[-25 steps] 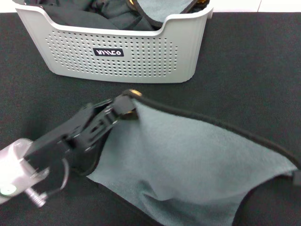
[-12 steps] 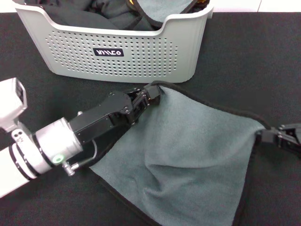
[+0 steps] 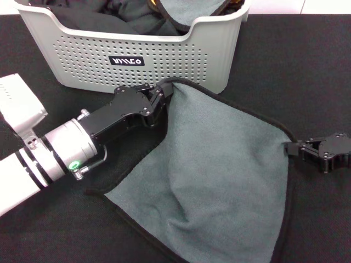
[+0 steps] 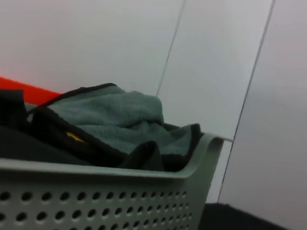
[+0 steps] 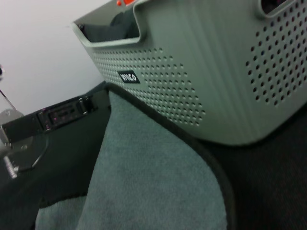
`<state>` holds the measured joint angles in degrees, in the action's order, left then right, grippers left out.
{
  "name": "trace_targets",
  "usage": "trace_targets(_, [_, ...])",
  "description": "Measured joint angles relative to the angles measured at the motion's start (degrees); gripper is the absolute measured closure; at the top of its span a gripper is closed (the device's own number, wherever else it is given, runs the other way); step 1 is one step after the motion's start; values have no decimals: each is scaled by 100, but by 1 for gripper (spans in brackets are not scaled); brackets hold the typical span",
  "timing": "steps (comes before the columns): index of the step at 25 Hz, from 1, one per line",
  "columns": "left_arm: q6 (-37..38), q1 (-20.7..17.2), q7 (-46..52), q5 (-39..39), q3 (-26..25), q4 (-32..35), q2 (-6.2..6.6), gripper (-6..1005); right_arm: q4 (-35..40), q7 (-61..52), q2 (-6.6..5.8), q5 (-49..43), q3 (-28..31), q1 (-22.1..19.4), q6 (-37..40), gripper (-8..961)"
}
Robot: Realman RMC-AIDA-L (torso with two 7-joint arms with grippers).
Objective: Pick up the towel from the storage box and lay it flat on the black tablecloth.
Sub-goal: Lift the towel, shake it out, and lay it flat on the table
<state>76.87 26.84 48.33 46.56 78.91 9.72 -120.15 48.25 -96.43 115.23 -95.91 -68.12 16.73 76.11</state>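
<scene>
The towel (image 3: 219,170), grey face up with a black hem, is spread over the black tablecloth (image 3: 290,66) in front of the storage box (image 3: 164,68). My left gripper (image 3: 160,96) is shut on the towel's far left corner, close against the box's front wall. My right gripper (image 3: 296,148) is shut on the far right corner, low over the cloth. The near edge of the towel lies on the cloth with a soft ridge in the middle. In the right wrist view the towel (image 5: 153,177) runs beside the storage box (image 5: 206,72), with the left arm (image 5: 62,115) beyond it.
Inside the storage box lie a second grey cloth (image 3: 186,8) with a black hem and dark crumpled fabric (image 3: 109,16). The left wrist view shows this grey cloth (image 4: 120,120) over the box rim (image 4: 201,153), with a pale wall behind.
The left gripper has carried its towel corner away from me to the box's front wall. The right gripper has come in from the right edge. The towel has sunk and become narrower from left to right.
</scene>
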Motion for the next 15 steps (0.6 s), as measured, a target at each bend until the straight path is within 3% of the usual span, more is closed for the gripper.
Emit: trace_targets(15, [-596,219,-2996,29,192,46,-50,990,-30,-140,8,168,-43,79,-360,944])
